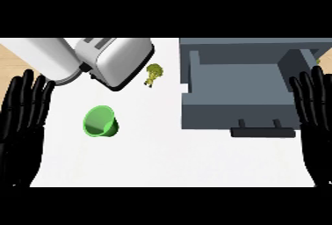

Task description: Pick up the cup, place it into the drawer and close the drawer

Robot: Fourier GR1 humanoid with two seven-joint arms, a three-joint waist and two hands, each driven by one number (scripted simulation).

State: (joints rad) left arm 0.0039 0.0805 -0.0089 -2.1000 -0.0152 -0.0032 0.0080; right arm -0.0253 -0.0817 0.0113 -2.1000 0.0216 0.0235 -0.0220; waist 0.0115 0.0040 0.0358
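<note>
Since both our left robot hand (23, 127) and right robot hand (314, 114) rest with fingers straight and empty, we should reach the green cup (100, 121) on the white tabletop (168, 162), left of the open drawer (233, 77).

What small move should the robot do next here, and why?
Probably move the left hand toward the green cup. Both hands are open and hold nothing, the right hand rests beside the open drawer, and the cup lies nearer the left.
</note>
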